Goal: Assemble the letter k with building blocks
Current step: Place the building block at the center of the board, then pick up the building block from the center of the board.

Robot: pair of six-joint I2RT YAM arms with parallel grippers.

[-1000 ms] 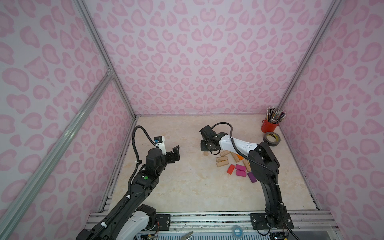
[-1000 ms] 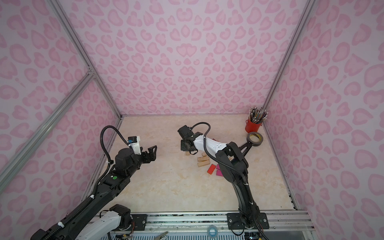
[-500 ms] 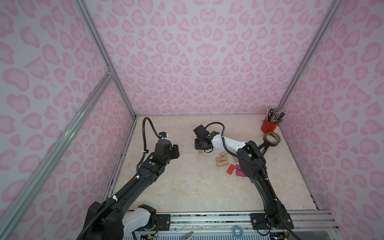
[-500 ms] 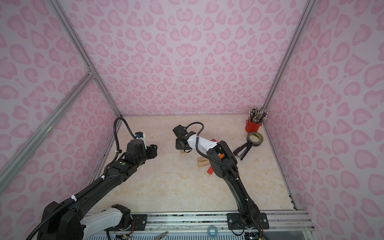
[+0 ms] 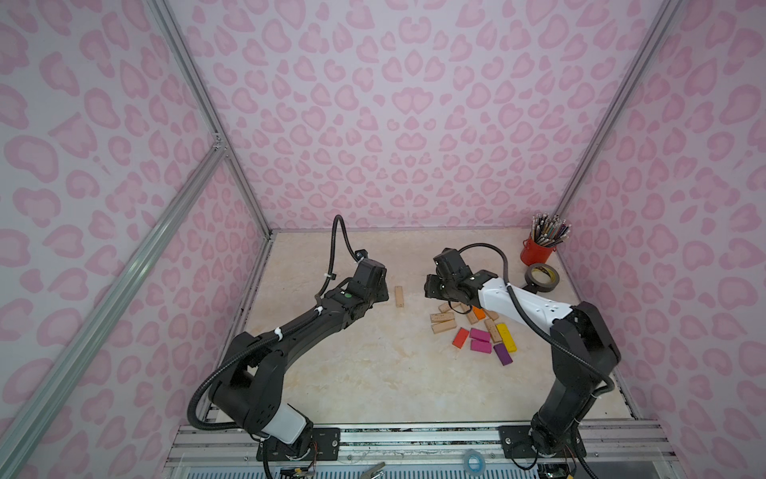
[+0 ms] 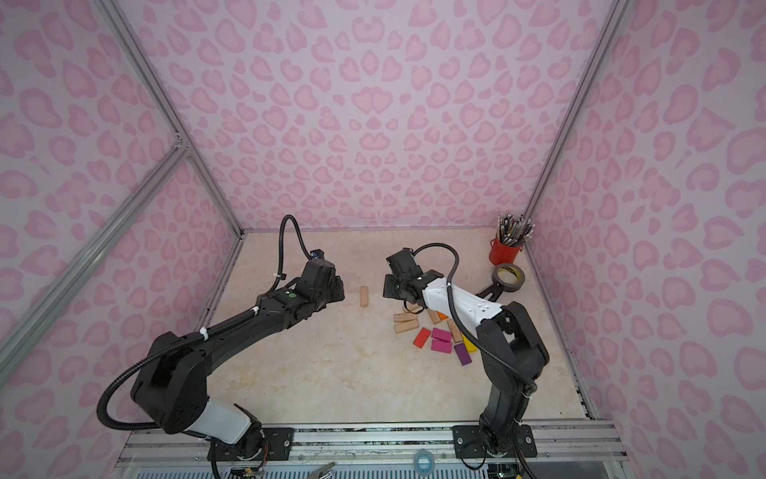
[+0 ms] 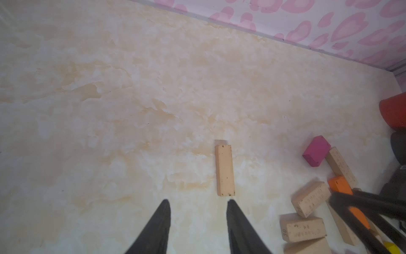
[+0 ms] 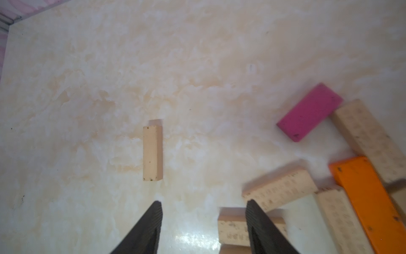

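We see one plain wood block (image 5: 399,296) lying flat on the table (image 5: 373,381), alone between the two arms, with its long side pointing toward the back wall. It touches neither gripper. The left gripper (image 7: 198,203) sits just short of the block's near end with its jaws parted. Only bare table shows between them, so it grips nothing. The right gripper (image 8: 203,203) is also released, with a wider gap and nothing between the jaws. One of its fingers overlaps a dotted plain block (image 8: 231,228) lying below it, and we cannot tell whether they touch. In both top views the right gripper hangs over the edge of the pile (image 5: 476,327) nearest the lone block. The pile sits on the robot's right half of the table, partly under the right forearm. Its plain bars (image 5: 443,327) are nearest the lone block, and an orange block (image 8: 371,200) lies wedged among other plain ones. Toward the front we see a red-orange block (image 5: 460,337), two magenta blocks (image 5: 480,334), a yellow block (image 5: 506,338) and a purple block (image 5: 502,354). One more magenta block (image 7: 316,150) lies on the far side of the pile, beside a plain bar. The red cup (image 5: 537,252) of pencils and the tape roll (image 5: 541,275) stand in the far right corner, well apart from the lone block.
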